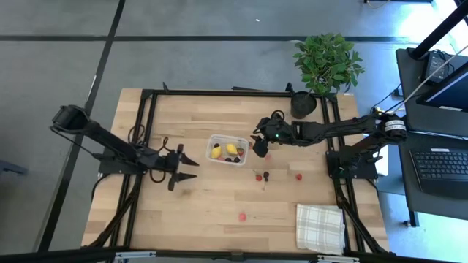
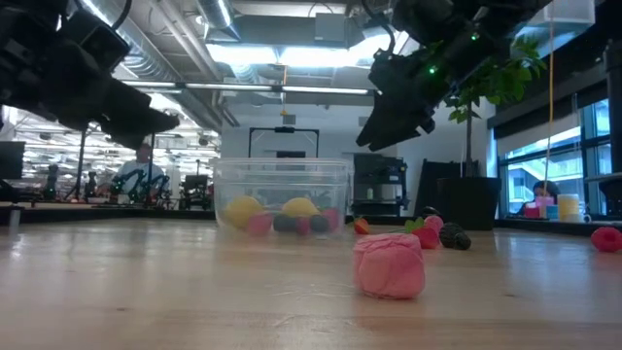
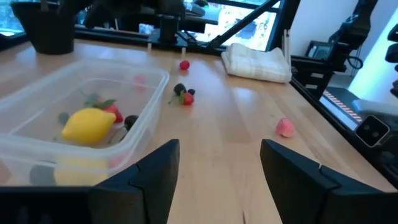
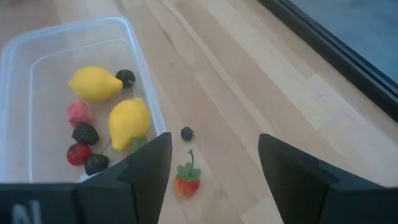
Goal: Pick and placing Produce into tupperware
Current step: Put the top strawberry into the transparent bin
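Strawberry (image 4: 187, 178) lies on the table just beside the tub (image 4: 142, 87), under your right gripper (image 4: 214, 171) with fingers apart and empty, so lower straight, straddle it without nudging the wall, while the left gripper (image 3: 219, 168) waits, fingers apart.

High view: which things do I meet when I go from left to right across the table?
Left claw → tupperware holding lemons and berries → right claw → dark berry → red berry → checked cloth.
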Controlling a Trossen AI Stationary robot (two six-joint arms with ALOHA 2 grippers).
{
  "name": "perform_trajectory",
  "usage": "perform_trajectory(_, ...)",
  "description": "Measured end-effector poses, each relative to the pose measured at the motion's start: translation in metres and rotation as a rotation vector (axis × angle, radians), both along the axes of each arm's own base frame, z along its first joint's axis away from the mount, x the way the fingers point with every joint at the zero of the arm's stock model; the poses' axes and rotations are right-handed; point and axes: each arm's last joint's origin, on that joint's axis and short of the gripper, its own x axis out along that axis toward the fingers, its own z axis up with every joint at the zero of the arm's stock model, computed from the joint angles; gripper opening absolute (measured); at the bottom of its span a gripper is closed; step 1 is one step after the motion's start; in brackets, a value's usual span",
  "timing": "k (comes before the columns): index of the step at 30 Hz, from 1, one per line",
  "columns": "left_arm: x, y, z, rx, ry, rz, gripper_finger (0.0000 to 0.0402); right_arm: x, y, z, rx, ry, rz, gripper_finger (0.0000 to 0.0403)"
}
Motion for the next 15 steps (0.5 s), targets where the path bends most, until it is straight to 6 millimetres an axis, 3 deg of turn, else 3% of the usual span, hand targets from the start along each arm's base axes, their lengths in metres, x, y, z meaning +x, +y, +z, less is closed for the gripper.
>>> perform_trajectory(15,-0.025,0.011,0.016,0.044,-0.031,0.054,0.0218,-0.001,0.0,-0.001,0.011,0.007,-0.009,0.0242)
